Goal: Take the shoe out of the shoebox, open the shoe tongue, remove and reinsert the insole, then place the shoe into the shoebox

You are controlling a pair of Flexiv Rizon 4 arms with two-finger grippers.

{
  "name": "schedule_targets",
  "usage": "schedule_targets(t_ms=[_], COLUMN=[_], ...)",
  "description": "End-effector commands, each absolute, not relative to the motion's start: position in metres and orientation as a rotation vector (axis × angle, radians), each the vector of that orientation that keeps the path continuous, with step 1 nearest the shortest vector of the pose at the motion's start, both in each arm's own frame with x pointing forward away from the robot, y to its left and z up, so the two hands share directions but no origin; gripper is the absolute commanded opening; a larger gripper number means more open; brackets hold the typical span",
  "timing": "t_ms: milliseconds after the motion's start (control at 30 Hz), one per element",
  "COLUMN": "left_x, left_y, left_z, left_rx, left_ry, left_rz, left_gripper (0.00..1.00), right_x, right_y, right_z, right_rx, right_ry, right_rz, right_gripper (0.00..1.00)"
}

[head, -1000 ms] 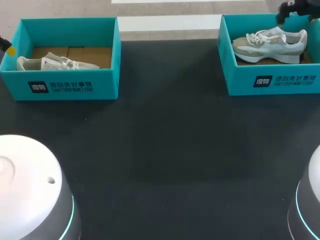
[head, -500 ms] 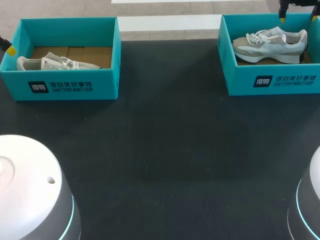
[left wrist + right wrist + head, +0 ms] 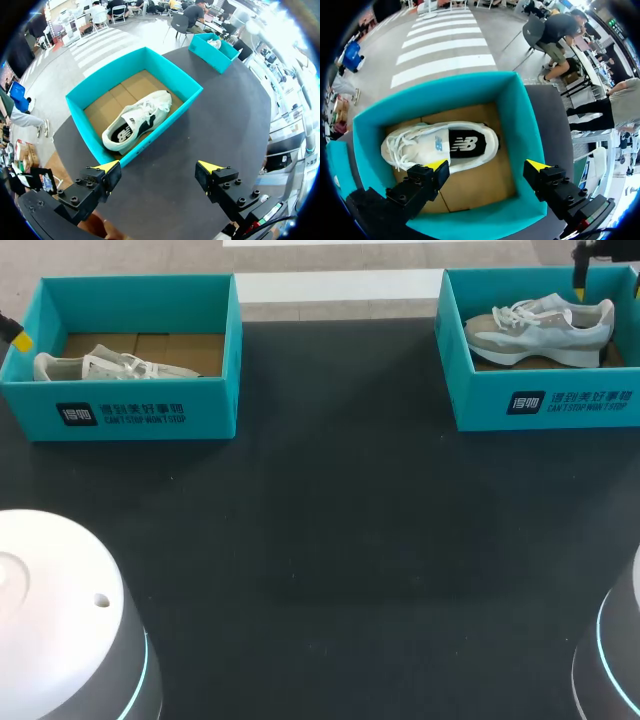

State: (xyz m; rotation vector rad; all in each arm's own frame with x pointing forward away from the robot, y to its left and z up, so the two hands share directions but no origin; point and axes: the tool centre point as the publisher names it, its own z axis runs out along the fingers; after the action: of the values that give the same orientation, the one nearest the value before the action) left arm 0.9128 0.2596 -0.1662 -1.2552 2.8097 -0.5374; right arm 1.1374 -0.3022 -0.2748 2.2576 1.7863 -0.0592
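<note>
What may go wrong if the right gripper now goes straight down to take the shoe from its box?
The right gripper is open above the right shoebox, and one fingertip appears to sit over the box's wall. Going straight down, it might strike that wall and push the box. The shoe has loose laces, and these could catch on a finger as the shoe is lifted.

Teal shoebox (image 3: 545, 405), white-and-grey shoe (image 3: 540, 332), black table (image 3: 340, 540)
</note>
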Motion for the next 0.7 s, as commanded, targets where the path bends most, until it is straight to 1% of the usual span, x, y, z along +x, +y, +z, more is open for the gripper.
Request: schedule_targets(t_ms=[33,67,133,167,233,267,333,367,400,533,700], left_x=[0.912,0.912,0.912,0.912,0.912,0.912,0.912,0.912,0.912,0.912,0.912], left_y=[0.260,0.260,0.260,0.260,0.260,0.260,0.260,0.260,0.260,0.260,0.260], left_z=[-0.166,-0.166,-0.166,-0.166,-0.166,-0.166,-0.166,-0.166,-0.166,-0.166,-0.166], left_rx=[-1.254,-1.254,-1.254,-1.254,-1.254,-1.254,-1.254,-1.254,-1.254,-1.254,-1.254], left_ry=[2.810,2.810,2.810,2.810,2.810,2.810,2.810,2.810,2.810,2.810,2.810], left_rz=[-0.535,-0.535,-0.535,-0.535,-0.535,-0.535,-0.535,-0.535,-0.535,-0.535,-0.535], left_gripper=[1.00,1.00,1.00,1.00,1.00,1.00,1.00,1.00,1.00,1.00,1.00], right_x=[1.154,1.155,1.159,1.161,1.163,1.161,1.162,1.162,1.162,1.161,1.159], right_y=[-0.313,-0.314,-0.319,-0.320,-0.322,-0.319,-0.320,-0.321,-0.321,-0.320,-0.323], right_z=[-0.289,-0.290,-0.295,-0.297,-0.302,-0.304,-0.309,-0.311,-0.314,-0.323,-0.333], right_rx=[2.300,2.298,2.299,2.296,2.292,2.291,2.294,2.295,2.297,2.299,2.309], right_ry=[1.816,1.814,1.812,1.815,1.819,1.825,1.826,1.827,1.831,1.849,1.847], right_rz=[-0.112,-0.112,-0.107,-0.099,-0.098,-0.094,-0.095,-0.093,-0.093,-0.082,-0.090], right_gripper=[1.00,1.00,0.75,0.73,0.74,0.73,0.69,0.65,0.65,0.70,0.65])
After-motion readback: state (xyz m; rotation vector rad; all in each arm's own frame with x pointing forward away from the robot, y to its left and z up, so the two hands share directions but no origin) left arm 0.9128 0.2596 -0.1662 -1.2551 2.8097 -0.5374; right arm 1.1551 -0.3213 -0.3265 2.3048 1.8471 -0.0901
